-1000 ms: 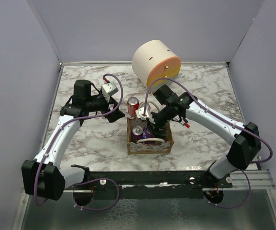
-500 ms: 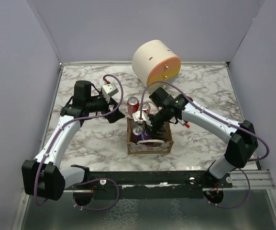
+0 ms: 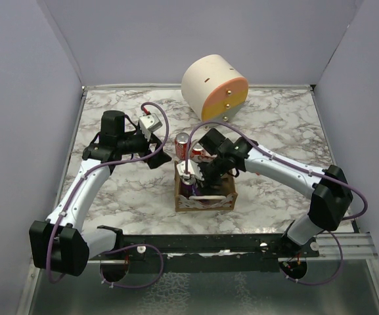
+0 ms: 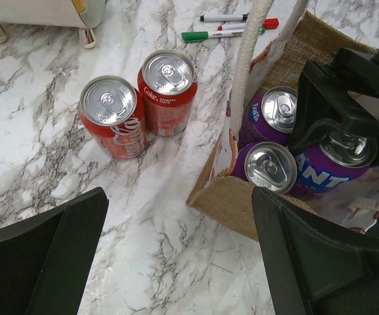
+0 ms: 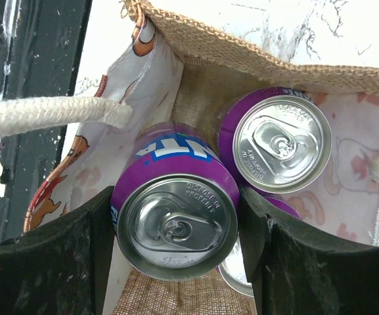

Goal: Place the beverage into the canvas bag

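Clasping cylindrical purple can [image 5: 176,216], right claw [image 5: 179,259] inside coarse canvas bag [image 5: 242,49]

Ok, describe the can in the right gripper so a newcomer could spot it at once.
Find the canvas bag in the middle of the marble table. Two red Coke cans stand outside it. Yours is the purple can inside, clamped between the right gripper's black fingers; the other two purple cans stand free.

light: bright, even, diffuse, from overhead
shadows: soft, short on marble table [image 3: 136,197]
glare: mild sheen on purple can [image 5: 176,220] lid
focus: top view sharp; fingers [image 5: 38,262] dark, slightly soft in right wrist view
distortion: slight stretch at wrist-view edges
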